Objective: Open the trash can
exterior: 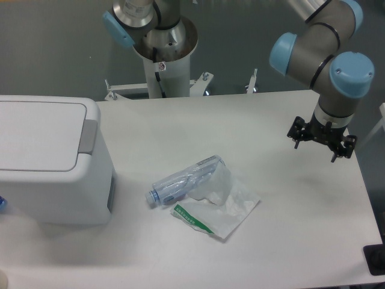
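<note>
The trash can (54,174) is a large boxy white bin at the left end of the table. Its flat white lid (36,135) lies down shut, and a grey push tab (89,136) sits on the lid's right edge. My gripper (322,146) hangs over the right side of the table, far from the can. It points down with its black fingers spread wide and nothing between them. The fingertips themselves are in plain view below the wrist.
A crushed clear plastic bottle (187,179) lies mid-table beside a crumpled clear bag with a green-striped label (219,211). The arm's white pedestal (165,66) stands behind the table's far edge. The table's right edge runs close beside the gripper.
</note>
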Controlling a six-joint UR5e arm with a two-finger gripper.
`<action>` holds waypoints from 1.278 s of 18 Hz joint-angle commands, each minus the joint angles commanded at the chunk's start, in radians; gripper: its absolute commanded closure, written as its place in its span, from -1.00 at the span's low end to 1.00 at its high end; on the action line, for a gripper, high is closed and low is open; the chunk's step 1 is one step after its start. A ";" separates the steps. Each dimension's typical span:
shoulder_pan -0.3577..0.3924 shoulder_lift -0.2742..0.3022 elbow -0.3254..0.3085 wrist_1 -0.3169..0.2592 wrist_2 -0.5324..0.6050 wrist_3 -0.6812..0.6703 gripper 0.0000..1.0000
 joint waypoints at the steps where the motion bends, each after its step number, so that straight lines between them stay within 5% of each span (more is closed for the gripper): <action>1: -0.002 -0.002 0.002 -0.002 0.002 0.000 -1.00; 10: -0.012 0.003 0.003 -0.002 0.008 -0.021 -1.00; 13: -0.024 0.029 0.003 -0.002 -0.011 -0.124 -1.00; 18: -0.058 0.034 -0.002 -0.003 -0.099 -0.184 -1.00; 23: -0.101 0.074 -0.008 -0.015 -0.248 -0.402 -1.00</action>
